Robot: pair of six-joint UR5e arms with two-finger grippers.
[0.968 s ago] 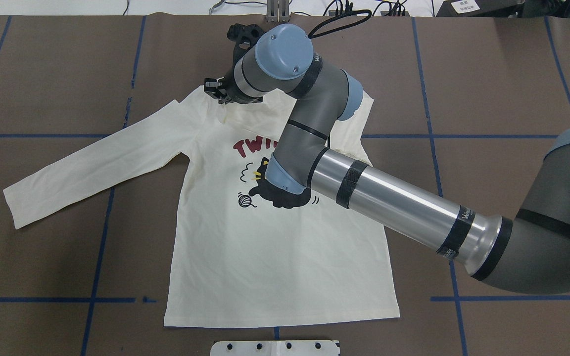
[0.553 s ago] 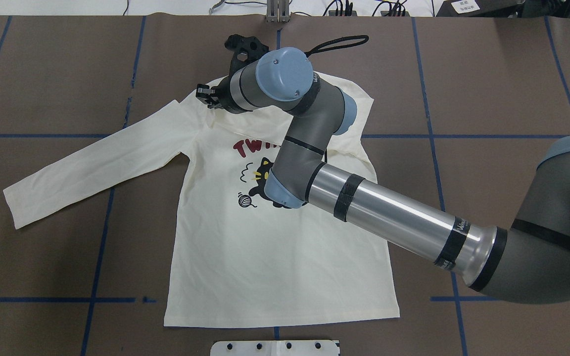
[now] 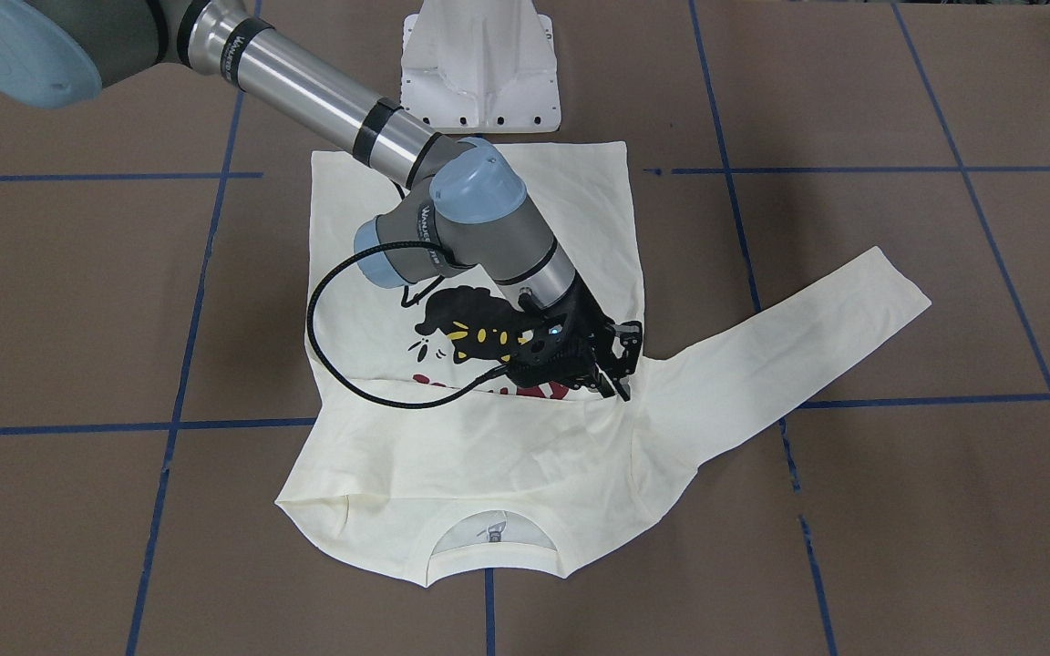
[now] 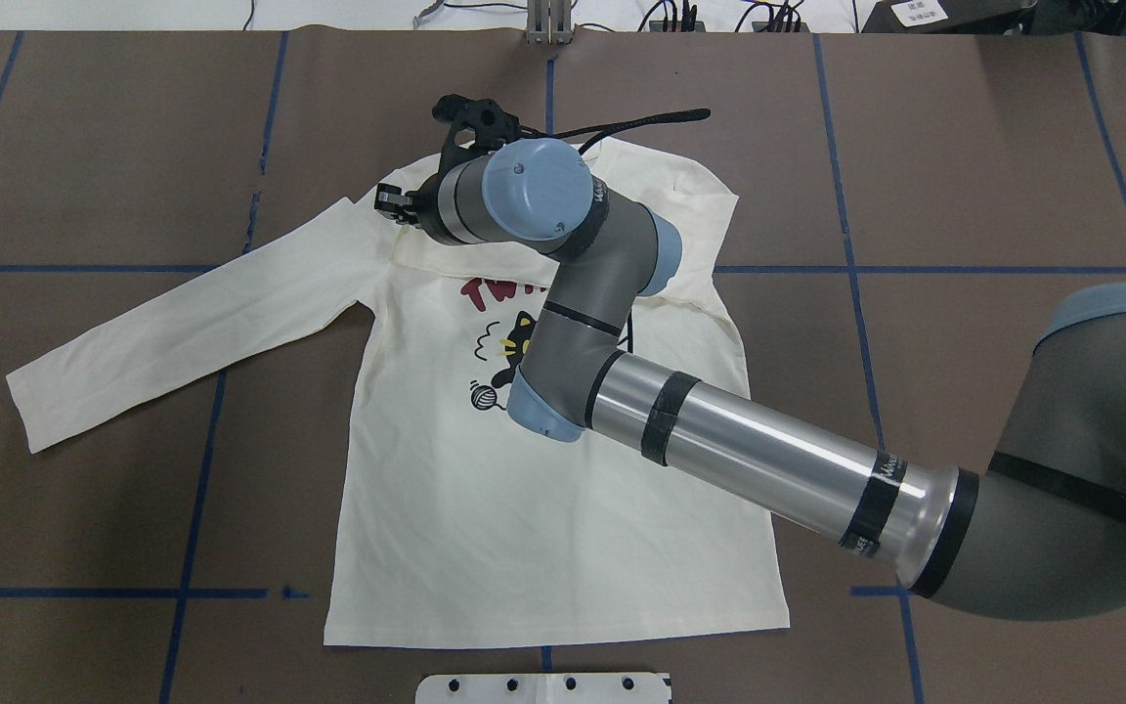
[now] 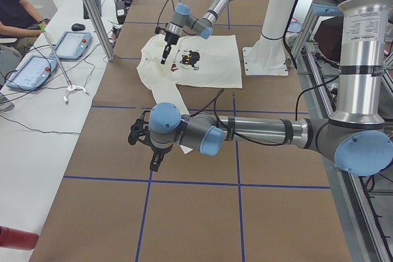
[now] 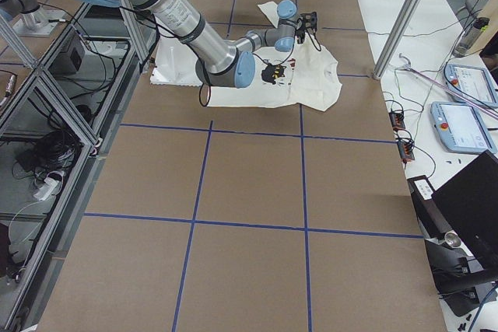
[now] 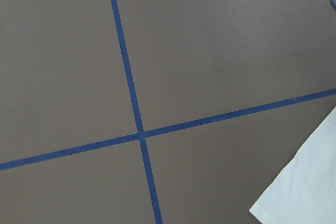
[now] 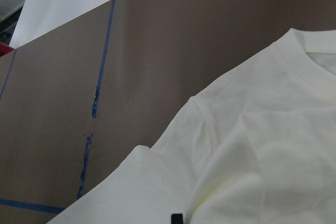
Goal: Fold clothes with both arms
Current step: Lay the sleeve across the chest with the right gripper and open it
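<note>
The cream long-sleeved shirt (image 4: 524, 528) lies print up on the brown table, neck (image 3: 488, 533) away from the robot. One sleeve (image 3: 488, 428) is folded across the chest and covers the top of the red lettering. My right gripper (image 4: 389, 200) (image 3: 621, 390) reaches across and is shut on that sleeve's end, at the shoulder of the other sleeve (image 4: 182, 332), which lies stretched out flat. My left gripper (image 5: 153, 165) hovers above the table near the stretched sleeve's cuff (image 7: 302, 192). I cannot tell whether it is open or shut.
The white pedestal base (image 4: 543, 687) stands at the shirt's hem. A black cable (image 3: 324, 346) loops from the right wrist over the shirt. Blue tape lines (image 4: 196, 469) cross the table. A person (image 5: 12, 10) sits at a white side table with tablets (image 5: 70, 44).
The right gripper has moved left and slightly toward the robot. The folded sleeve's edge has slid left with it across the chest.
</note>
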